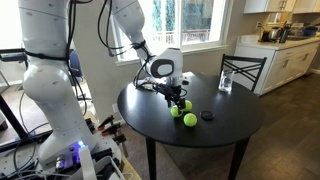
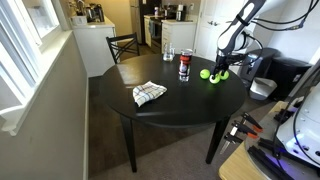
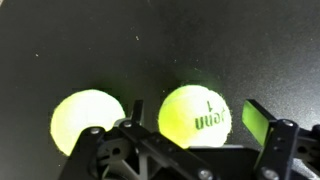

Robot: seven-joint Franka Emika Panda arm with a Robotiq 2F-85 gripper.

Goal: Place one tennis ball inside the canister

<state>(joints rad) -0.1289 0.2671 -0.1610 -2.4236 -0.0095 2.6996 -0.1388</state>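
Two tennis balls lie side by side on the dark round table (image 1: pixel 230 125). In the wrist view, one ball with black lettering (image 3: pixel 195 118) sits between my gripper's (image 3: pixel 197 128) spread fingers, with a gap at the right finger. The other ball (image 3: pixel 88 120) lies just outside the left finger. Balls show in both exterior views (image 1: pixel 176 111) (image 1: pixel 189 120) (image 2: pixel 205 73) (image 2: pixel 213 79), right under the gripper (image 1: pixel 180 98) (image 2: pixel 222 68). The canister (image 2: pixel 184 65), a clear tube with a dark and red label, stands upright a short way from the balls.
A clear drinking glass (image 1: pixel 226 82) (image 2: pixel 167 53) stands near the table's far edge. A small black disc (image 1: pixel 207 115) lies beside the balls. A checked cloth (image 2: pixel 149 93) lies on the table. A dark chair (image 1: pixel 243 68) stands behind it.
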